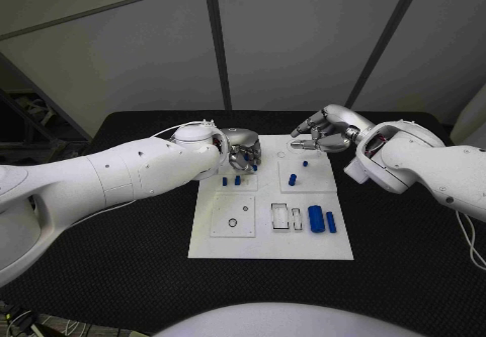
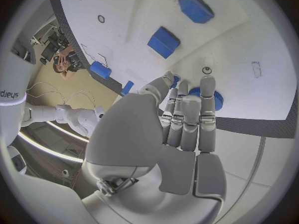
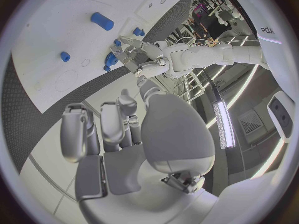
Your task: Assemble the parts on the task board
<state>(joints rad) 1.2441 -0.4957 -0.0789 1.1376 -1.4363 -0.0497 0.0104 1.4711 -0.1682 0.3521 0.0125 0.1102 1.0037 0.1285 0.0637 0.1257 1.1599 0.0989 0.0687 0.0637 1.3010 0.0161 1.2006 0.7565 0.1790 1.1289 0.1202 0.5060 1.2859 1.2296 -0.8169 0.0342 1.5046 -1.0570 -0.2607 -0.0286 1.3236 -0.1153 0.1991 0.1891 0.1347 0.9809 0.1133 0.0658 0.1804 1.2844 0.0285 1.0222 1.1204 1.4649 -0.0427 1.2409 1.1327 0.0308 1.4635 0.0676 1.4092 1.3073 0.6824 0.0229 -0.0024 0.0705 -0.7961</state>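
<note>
You have the white task board [image 1: 272,242] lying in the middle of the black table [image 1: 121,267]. Count the blue parts in the head view: two short pegs [image 1: 231,180] stand side by side near the board's far left corner, two more pieces [image 1: 298,172] sit toward its far right corner, and two longer cylinders [image 1: 321,220] lie near its right edge. Your left hand [image 1: 241,149] hangs over the far left corner with fingers curled down around a blue ridged piece [image 2: 213,95]; you cannot tell whether it grips it. Your right hand [image 1: 326,132] hovers above the board's far edge, fingers loosely curled, holding nothing.
</note>
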